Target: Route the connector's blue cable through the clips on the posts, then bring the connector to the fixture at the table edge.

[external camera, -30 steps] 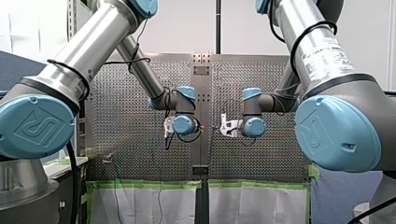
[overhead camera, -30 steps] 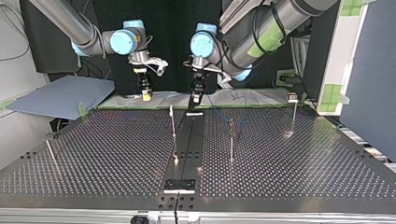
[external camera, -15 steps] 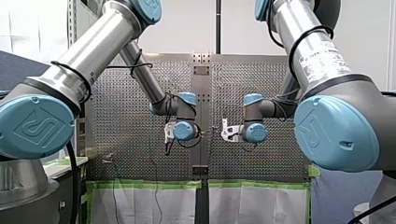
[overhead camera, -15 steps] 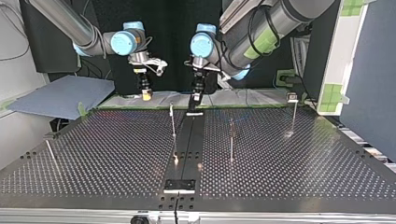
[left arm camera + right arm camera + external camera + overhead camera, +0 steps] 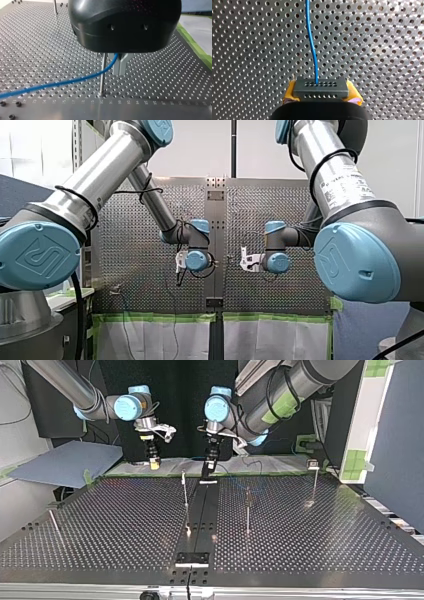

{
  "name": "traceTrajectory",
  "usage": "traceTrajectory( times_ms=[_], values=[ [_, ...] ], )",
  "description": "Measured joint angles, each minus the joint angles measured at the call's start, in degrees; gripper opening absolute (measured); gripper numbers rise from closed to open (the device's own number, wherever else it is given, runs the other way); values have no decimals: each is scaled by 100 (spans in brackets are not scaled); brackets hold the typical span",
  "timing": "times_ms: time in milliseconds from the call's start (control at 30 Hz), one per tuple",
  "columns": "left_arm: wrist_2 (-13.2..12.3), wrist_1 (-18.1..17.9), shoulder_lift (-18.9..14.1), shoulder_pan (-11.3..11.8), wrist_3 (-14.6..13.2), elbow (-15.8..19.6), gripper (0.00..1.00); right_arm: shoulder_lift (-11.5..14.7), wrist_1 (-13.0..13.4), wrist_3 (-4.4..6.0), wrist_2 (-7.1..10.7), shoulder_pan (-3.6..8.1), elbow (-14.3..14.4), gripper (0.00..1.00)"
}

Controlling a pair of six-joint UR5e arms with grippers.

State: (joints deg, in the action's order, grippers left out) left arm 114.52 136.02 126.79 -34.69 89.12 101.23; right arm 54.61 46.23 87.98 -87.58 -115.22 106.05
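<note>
In the front view both hands show small beside their own blue wrist joints [image 5: 197,261], and the cable cannot be made out against the perforated bench [image 5: 140,250]. The top view shows more. My right hand [image 5: 155,462] is at its left and my left hand [image 5: 208,467] is beside it, near each other but apart, both over the bench's far edge. The fingers are too small there to read.

Only the wrist views settle it. My right hand's yellow pads [image 5: 290,93] are clamped on the two ends of the dark connector [image 5: 322,87], which is held above the bench; the hand's black body cuts off the connector's lower part. The blue cable [image 5: 311,42] leaves the connector's face and runs straight ahead out of that view.

In the left wrist view the black housing [image 5: 125,25] covers most of my left hand. The metal fingertips below it are pressed together and the cable comes out at their top, so the pinch itself is hidden — it reads as closed on the cable. The cable slants past an upright post [image 5: 102,75], just beside it; I cannot tell whether they touch.

Toward the top view's near edge the bench lies open — four slim posts [image 5: 247,512] stand well apart, and a black plate [image 5: 192,558] sits at the edge.
</note>
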Motion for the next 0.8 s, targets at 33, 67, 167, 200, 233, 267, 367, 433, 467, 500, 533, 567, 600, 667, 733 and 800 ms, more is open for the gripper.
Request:
traceTrajectory(
  times_ms=[33,67,167,200,233,267,367,433,467,500,533,567,600,667,733,800],
  values=[
    [-21,-11,0,-2,-6,-1,3,0,7,-2,24,1,0,0],
    [-40,-19,0,-2,-10,-6,3,0,18,-4,48,3,0,0],
    [-73,-34,-1,-10,-25,-14,3,-2,37,-4,73,18,0,0],
    [-78,-36,-1,-13,-42,-15,3,-3,42,-3,78,25,0,0],
    [-80,-37,-1,-17,-58,-15,3,-4,46,-2,84,32,0,0],
    [-79,-38,-1,-21,-77,-16,3,-5,51,2,101,41,0,0],
    [-40,-39,-1,-42,-151,-16,3,-6,71,17,172,70,0,0],
    [8,-43,0,-54,-213,-17,3,-6,89,26,207,89,0,0],
    [27,-46,0,-59,-239,-17,3,-6,102,30,224,101,0,0],
    [52,-50,0,-64,-272,-18,3,-6,112,32,238,111,0,0],
    [70,-52,-1,-68,-294,-18,3,-6,122,33,253,120,0,0],
    [86,-54,-1,-70,-313,-18,3,-7,137,35,274,131,0,0],
    [102,-59,1,-72,-330,-18,3,-8,150,35,292,138,0,0],
    [114,-70,3,-73,-346,-19,3,-12,183,40,331,153,0,0],
    [117,-77,3,-74,-355,-30,3,-15,204,45,353,165,0,0],
    [115,-81,5,-79,-358,-41,3,-22,218,47,364,179,0,0]
  ],
)
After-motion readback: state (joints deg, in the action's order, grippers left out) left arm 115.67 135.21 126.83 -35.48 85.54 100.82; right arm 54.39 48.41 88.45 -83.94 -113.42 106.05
